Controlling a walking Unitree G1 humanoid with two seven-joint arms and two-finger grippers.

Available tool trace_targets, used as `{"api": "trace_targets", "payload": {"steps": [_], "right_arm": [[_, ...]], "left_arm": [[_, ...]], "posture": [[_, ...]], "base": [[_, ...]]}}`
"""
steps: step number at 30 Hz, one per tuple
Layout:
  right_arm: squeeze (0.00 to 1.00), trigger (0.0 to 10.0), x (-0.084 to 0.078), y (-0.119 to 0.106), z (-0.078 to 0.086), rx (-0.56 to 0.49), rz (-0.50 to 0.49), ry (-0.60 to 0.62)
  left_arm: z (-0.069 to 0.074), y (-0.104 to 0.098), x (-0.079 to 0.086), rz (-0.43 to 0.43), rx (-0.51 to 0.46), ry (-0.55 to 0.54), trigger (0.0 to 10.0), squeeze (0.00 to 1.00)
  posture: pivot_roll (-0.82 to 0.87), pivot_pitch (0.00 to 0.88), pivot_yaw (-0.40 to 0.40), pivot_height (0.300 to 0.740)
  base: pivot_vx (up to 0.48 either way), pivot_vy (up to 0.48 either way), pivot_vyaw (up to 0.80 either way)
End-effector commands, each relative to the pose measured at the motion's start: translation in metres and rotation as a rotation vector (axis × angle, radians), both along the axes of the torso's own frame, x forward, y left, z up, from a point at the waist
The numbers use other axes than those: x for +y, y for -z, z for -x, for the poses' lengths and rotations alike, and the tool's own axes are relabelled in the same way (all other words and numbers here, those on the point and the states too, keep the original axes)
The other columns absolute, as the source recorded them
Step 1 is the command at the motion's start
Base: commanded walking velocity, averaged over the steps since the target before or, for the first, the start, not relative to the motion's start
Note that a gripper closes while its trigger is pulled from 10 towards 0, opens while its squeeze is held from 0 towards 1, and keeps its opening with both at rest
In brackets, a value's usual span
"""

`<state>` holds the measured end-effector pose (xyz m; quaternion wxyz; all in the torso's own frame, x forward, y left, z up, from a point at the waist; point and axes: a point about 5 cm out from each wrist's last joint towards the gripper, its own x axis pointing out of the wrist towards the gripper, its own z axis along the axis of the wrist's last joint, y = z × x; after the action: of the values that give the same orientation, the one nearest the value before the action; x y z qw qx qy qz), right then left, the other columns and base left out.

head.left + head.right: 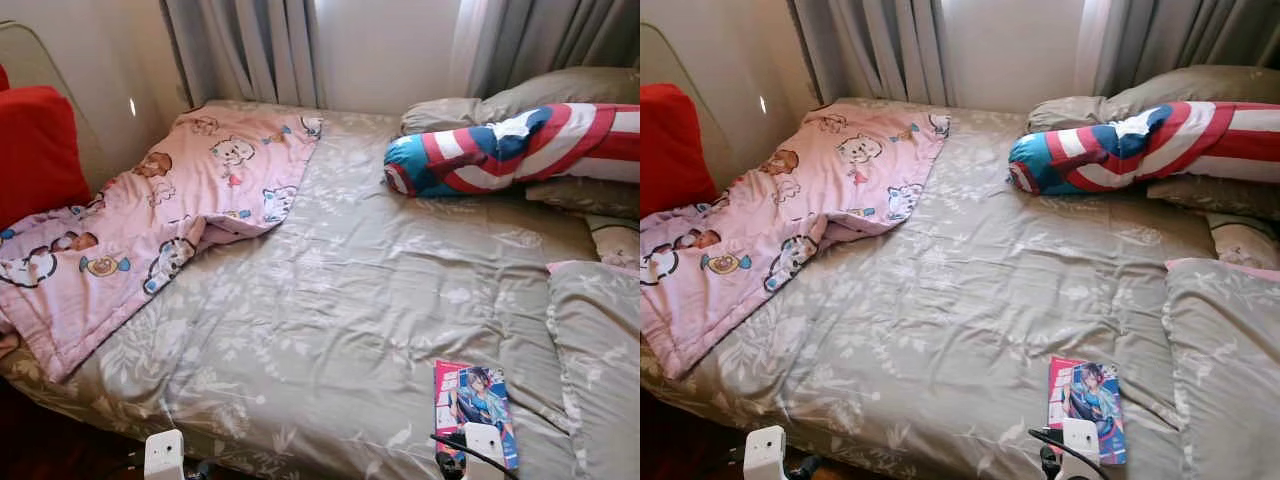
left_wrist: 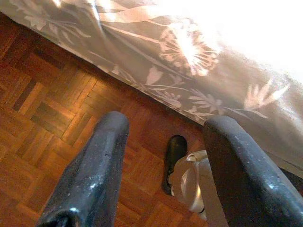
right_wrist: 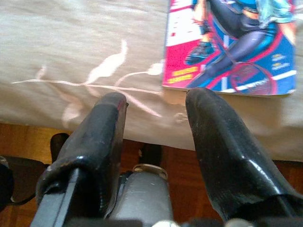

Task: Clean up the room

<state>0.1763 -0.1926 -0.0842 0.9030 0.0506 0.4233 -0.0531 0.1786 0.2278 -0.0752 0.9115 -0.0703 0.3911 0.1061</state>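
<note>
While the right gripper [image 3: 154,106] hovers parted and empty, a magazine [image 3: 232,42] lies just beyond its fingertips on the bed [image 1: 330,300]. Left gripper [image 2: 163,137] parted, empty, above the floor [image 2: 42,109] beside the bed edge.

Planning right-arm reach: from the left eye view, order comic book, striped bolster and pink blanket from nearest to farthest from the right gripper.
1. comic book: bed's near edge, just beyond the right gripper.
2. striped bolster: far right, by the pillows.
3. pink blanket: across the bed, far left.

Striped bolster [image 1: 520,148] cropped at edge
</note>
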Motion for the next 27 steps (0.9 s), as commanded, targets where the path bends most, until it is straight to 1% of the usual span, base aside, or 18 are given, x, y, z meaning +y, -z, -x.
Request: {"api": "trace_targets", "payload": {"steps": [1,4,6,9,10,14,27], "right_arm": [[0.0,10.0,0.0041,0.0041,0.007,0.03,-0.018,0.012],[0.0,10.0,0.0047,0.0045,0.0075,0.033,-0.018,0.005],[0.0,10.0,0.0045,0.0039,0.007,0.019,-0.025,0.017],[0.0,10.0,0.0051,0.0043,0.0076,0.026,-0.018,0.0],[0.0,10.0,0.0054,0.0046,0.0081,0.027,-0.03,0.012],[0.0,10.0,0.0053,0.0049,0.0086,0.027,-0.039,0.031],[0.0,10.0,0.006,0.0049,0.0078,0.034,-0.041,0.04]], "left_arm": [[0.0048,0.0024,0.0022,-0.015,0.032,0.017,10.0,0.0],[0.0051,0.0025,0.0022,-0.016,0.035,0.018,10.0,0.0],[0.0054,0.0026,0.0026,-0.017,0.035,0.018,10.0,0.0],[0.0058,0.0026,0.0033,-0.019,0.036,0.016,10.0,0.0],[0.006,0.0026,0.0037,-0.02,0.036,0.016,10.0,0.0],[0.0065,0.0026,0.0043,-0.023,0.038,0.016,10.0,0.0],[0.007,0.0024,0.0066,-0.029,0.041,0.016,10.0,0.0]], "posture": [[0.01,0.079,0.025,0.74],[0.01,0.087,0.027,0.74],[0.01,0.092,0.027,0.74],[0.01,0.097,0.029,0.74],[0.01,0.102,0.03,0.74],[0.02,0.108,0.031,0.74],[0.02,0.117,0.032,0.74]], "base": [[0.0,0.48,0.0],[0.0,0.48,0.0],[0.0,0.48,0.56],[0.0,0.48,0.8],[0.0,0.48,0.63],[0.0,0.48,0.0],[0.0,0.48,0.0]]}}
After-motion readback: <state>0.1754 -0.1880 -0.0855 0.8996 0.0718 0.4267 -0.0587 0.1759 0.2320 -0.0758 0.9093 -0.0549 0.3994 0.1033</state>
